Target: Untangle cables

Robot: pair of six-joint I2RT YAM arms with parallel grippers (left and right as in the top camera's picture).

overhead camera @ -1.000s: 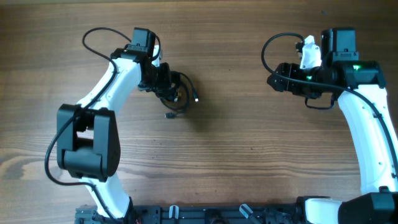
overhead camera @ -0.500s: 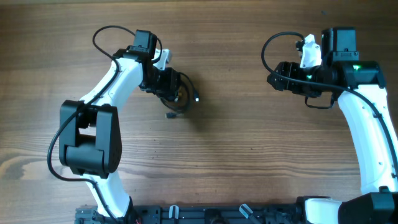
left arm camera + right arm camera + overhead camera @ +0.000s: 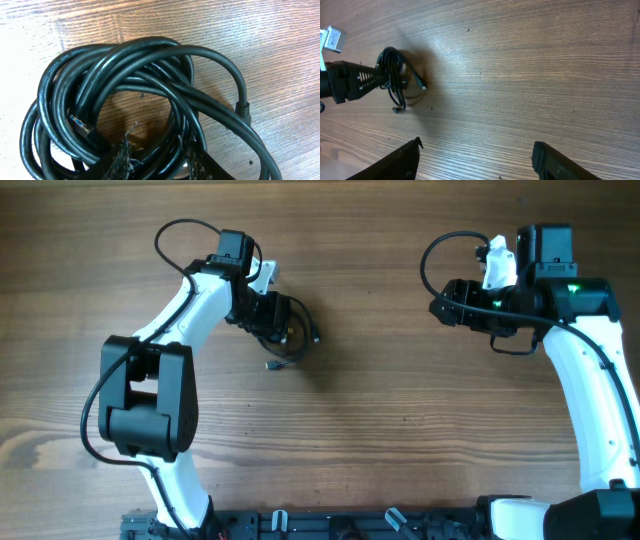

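Early loosening, I judge: the cables (image 3: 285,330) lie knotted on the counter (image 3: 400,430) at the left gripper (image 3: 159,152), whose jaws straddle strands, clamped or not I cannot tell, while the right gripper (image 3: 476,145) waits well apart with jaws wide and empty, and the next move calls for teasing one loop free.

There's fine white print running along the jacket of one of the cables (image 3: 62,57), upper left of the left wrist view, but it's too small and blurred to make out. Nothing else in any view is legible.
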